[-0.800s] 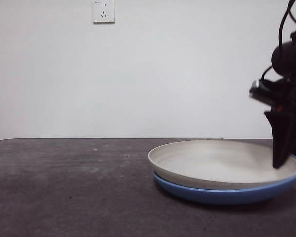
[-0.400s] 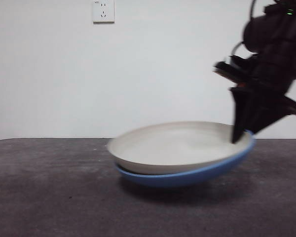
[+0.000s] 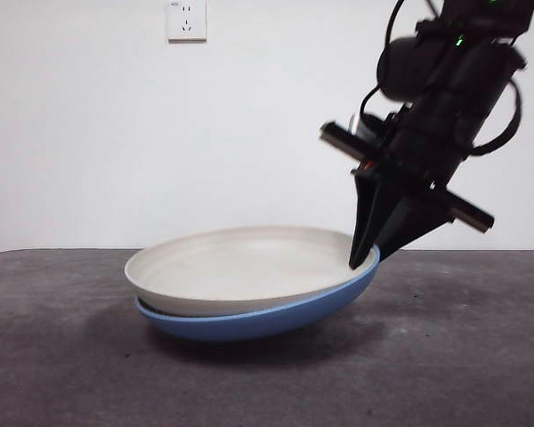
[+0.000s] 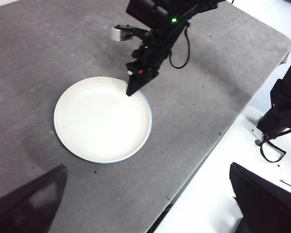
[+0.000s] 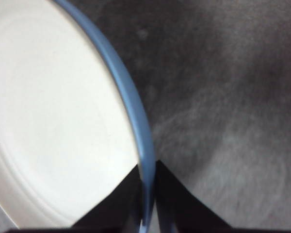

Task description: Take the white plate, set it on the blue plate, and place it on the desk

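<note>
The cream-white plate (image 3: 240,267) lies nested in the glossy blue plate (image 3: 267,322). My right gripper (image 3: 367,258) is shut on the blue plate's rim at the stack's right side. That side is raised, so the stack tilts, and its left side is low over the dark desk (image 3: 62,365). In the right wrist view the blue rim (image 5: 131,107) runs between the jaws of the right gripper (image 5: 146,194), with the white plate (image 5: 53,121) beside it. My left gripper (image 4: 148,167) is open and empty high above the desk, looking down on the white plate (image 4: 102,119) and the right gripper (image 4: 132,91).
A wall socket (image 3: 186,20) is on the white wall behind. In the left wrist view the desk's edge (image 4: 208,150) runs beside a white surface with black gear and cables (image 4: 276,116). Bare desk lies all around the stack.
The stacked plates have moved left across the desk with my right gripper on the rim. The right side has risen, and the stack now tilts.
</note>
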Controlling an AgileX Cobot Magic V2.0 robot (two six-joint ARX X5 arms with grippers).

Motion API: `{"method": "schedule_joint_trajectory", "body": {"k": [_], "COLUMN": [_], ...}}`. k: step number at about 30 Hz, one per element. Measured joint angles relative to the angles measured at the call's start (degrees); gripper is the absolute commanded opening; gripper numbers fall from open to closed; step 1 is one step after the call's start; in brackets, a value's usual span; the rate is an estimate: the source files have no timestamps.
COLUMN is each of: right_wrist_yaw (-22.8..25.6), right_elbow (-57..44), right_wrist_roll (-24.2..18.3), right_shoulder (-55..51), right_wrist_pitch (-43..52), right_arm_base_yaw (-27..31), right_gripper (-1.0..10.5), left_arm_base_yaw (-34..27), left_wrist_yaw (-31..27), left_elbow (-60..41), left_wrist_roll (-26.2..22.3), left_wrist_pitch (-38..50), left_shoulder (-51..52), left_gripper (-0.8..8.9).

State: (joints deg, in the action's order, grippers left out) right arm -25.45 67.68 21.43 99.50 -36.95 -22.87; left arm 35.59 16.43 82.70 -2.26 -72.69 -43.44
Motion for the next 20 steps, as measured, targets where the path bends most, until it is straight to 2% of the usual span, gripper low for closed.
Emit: {"method": "schedule_joint_trajectory", "body": {"k": [10, 20], "right_wrist_yaw": [-1.0, -0.5], "right_elbow": [12.1, 12.7], "right_wrist_roll": [1.2, 1.4], "right_shoulder": [11.4, 13.5], "right_wrist_pitch": [-4.3, -7.2], "right_arm_base_yaw": [0.6, 0.7], "right_gripper": [0.1, 0.1], "left_arm_base_yaw": [0.0, 0.0], "left_wrist_yaw": [0.0, 0.0], "left_elbow": [0.0, 0.0], "left_wrist_roll": [0.0, 0.0], "left_wrist_pitch": [0.0, -0.7], "left_shoulder": [0.0, 0.0], "left_gripper": [5.37, 5.37]}}
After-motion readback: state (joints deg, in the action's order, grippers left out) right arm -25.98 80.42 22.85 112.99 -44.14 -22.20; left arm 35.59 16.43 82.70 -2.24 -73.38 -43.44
